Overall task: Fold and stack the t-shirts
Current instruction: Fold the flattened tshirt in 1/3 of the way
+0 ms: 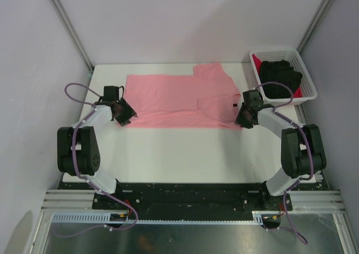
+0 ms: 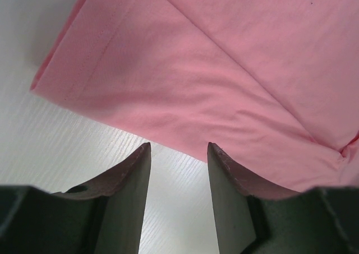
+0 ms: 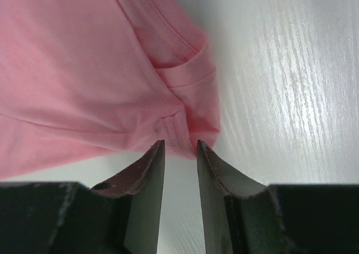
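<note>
Salmon-pink soft cloth t-shirt [image 1: 179,100] lies partly folded on the white table [image 1: 185,153], towards its far side, one short sleeve jutting out at the far edge. We see our left gripper [image 1: 125,114] at the shirt's near-left corner, jaws roughly half apart with nothing between them, the cloth edge just past the tips. Our right gripper [image 3: 179,146] sits at the near-right corner, jaws narrowly parted and holding nothing, the stitched hem right at its tips. The crumpled black t-shirt [image 1: 279,74] and bright red t-shirt [image 1: 256,60] lie in the white plastic lattice basket [image 1: 308,81] at the table's far-right corner.
</note>
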